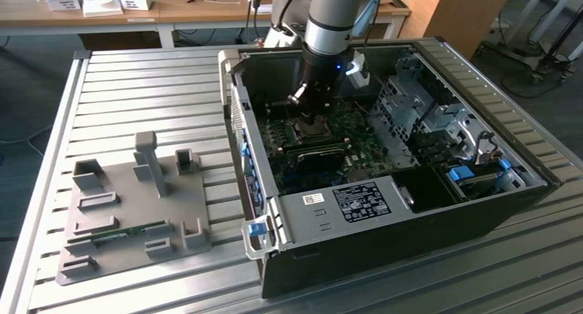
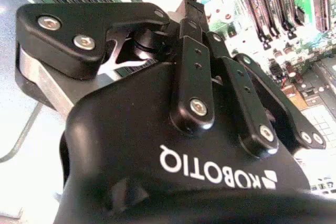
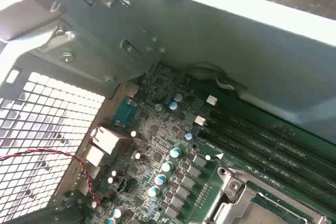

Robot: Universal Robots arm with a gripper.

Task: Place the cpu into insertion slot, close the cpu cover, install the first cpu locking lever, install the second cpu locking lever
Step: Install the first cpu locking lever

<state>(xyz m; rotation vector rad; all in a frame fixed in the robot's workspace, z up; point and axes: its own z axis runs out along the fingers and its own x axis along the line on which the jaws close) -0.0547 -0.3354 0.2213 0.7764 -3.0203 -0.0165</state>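
Slats of bare metal make up the table (image 1: 136, 75), which lies open at the exterior view's left as far as its raised edge rail. A grey fixture plate (image 1: 128, 211) with upright posts and pockets stands on that side, well apart from me. A bare strip of table runs between the plate and the computer case (image 1: 383, 249).

The case lies on its side with its top open. Its side wall (image 1: 239, 123) rises near me on the exterior view's left, and its back wall stands close behind my arm. My end effector (image 1: 302, 99) hangs inside the case, low over the motherboard (image 1: 360, 150). In the second wrist view my fingertips (image 2: 191, 9) draw in to one narrow point, pressed together.

The cpu cover (image 1: 291, 130) is a thin silvery frame on the motherboard, just beside my tip. It looks to lie flat over the socket. In the first wrist view one corner of it shows beside the long dark memory slots (image 3: 262, 135). The cover's window looks dark in the exterior view, and I cannot tell whether the cpu sits under it.

At the exterior view's right there is open board, then the silvery drive cage (image 1: 410, 106). A labelled power supply box (image 1: 360, 201) closes the case's front end.
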